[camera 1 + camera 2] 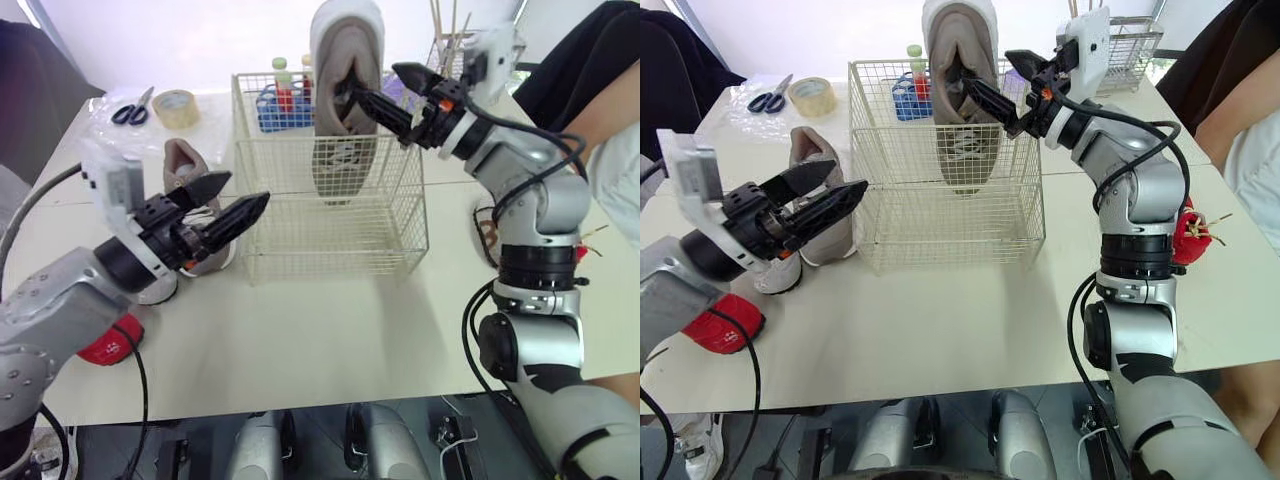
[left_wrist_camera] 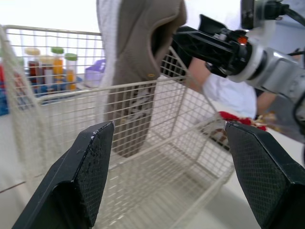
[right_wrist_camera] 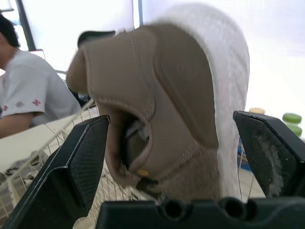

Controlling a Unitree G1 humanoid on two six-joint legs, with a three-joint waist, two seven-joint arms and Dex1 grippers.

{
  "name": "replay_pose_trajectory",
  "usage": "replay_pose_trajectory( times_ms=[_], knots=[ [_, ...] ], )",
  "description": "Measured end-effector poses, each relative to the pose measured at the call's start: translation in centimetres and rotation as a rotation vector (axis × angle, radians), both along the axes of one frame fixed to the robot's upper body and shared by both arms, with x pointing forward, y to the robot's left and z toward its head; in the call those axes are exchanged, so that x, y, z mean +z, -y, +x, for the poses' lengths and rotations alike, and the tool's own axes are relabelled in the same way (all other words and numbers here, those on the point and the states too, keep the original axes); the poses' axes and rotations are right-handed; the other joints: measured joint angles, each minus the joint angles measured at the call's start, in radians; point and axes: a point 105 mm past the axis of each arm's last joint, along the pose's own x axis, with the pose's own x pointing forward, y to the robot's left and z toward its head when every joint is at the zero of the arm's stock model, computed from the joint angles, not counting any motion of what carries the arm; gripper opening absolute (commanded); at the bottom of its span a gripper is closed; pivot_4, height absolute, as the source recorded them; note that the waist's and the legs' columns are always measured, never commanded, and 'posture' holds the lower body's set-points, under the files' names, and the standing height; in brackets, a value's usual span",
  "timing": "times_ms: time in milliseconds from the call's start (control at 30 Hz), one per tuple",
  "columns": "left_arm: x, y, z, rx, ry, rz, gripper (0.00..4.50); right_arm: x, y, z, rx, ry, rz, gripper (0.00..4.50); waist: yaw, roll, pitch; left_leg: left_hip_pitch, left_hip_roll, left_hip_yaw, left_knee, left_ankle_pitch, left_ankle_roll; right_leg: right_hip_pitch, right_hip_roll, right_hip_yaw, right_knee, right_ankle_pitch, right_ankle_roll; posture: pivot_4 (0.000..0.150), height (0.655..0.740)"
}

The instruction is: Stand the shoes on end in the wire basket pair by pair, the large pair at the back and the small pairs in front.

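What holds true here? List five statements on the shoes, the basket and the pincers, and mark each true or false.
1. A taupe fabric shoe stands on end in the cream wire basket. True.
2. The left pincer is shut on a shoe. False: it is open and holds nothing.
3. A second taupe shoe sits on the white table outside the basket, on the robot's left. True.
4. The blue-handled scissors lie in the basket. False: they lie on the table beside the tan tape roll.
5. The right pincer is open. True.
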Motion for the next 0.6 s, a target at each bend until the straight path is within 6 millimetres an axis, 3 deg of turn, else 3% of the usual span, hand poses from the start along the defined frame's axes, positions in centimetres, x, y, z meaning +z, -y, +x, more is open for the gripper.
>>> replay_pose_trajectory(
  times_ms=[100,133,167,233,300,433,533,600],
  knots=[
    [0.1,-1.8,1.1,0.103,-0.001,-0.008,3.85,-1.6,1.6,-0.5,-0.023,-0.028,-0.130,4.46,0.001,0.000,0.000,0.000,0.000,0.000,0.000,0.000,0.000,0.000,0.000,0.000,0.000,0.000,0.000,0.150,0.7400],
    [0.3,-2.6,1.4,0.141,0.000,-0.016,4.36,-1.5,2.3,-0.6,-0.033,-0.028,-0.155,4.50,-0.001,0.000,0.000,0.000,0.000,0.000,0.000,0.000,0.000,0.000,0.000,0.000,0.000,0.000,0.000,0.150,0.7400],
    [0.5,-3.3,1.9,0.175,-0.002,-0.017,4.48,-1.2,3.1,-0.8,-0.041,-0.027,-0.185,4.50,-0.002,0.000,0.000,0.000,0.000,0.000,0.000,0.000,0.000,0.000,0.000,0.000,0.000,0.000,0.000,0.150,0.7400],
    [0.8,-5.9,3.0,0.274,-0.019,-0.027,4.48,-0.4,5.2,-1.7,-0.048,-0.015,-0.248,4.50,-0.002,0.000,0.000,0.000,0.000,0.000,0.000,0.000,0.000,0.000,0.001,0.000,0.000,0.000,0.000,0.150,0.7400],
    [0.9,-8.3,4.2,0.349,-0.057,-0.041,4.48,0.1,6.0,-3.3,0.021,-0.020,-0.304,4.50,-0.002,0.000,0.000,0.000,0.000,0.000,-0.001,0.000,0.000,0.000,0.001,-0.001,-0.001,0.000,0.000,0.150,0.7400],
    [-0.2,-12.4,7.5,0.439,-0.190,-0.076,4.48,1.6,4.6,-6.7,0.265,-0.043,-0.283,4.50,-0.008,0.000,0.000,0.001,0.000,0.001,-0.001,0.000,0.000,0.000,0.002,0.000,0.000,0.000,0.000,0.150,0.7400],
    [-1.9,-14.4,10.5,0.436,-0.357,-0.046,4.48,2.7,1.7,-11.3,0.582,-0.029,-0.347,4.50,-0.002,-0.001,0.000,0.001,0.000,0.000,-0.001,0.000,0.000,-0.001,0.004,-0.001,0.001,0.000,0.000,0.150,0.7400],
    [-2.6,-15.6,12.5,0.417,-0.452,-0.071,4.48,2.3,0.1,-13.7,0.716,0.000,-0.451,4.50,0.002,-0.006,-0.002,0.000,0.000,0.000,0.000,0.000,0.000,-0.001,0.004,-0.003,-0.001,0.000,0.000,0.150,0.7400]
  ],
)
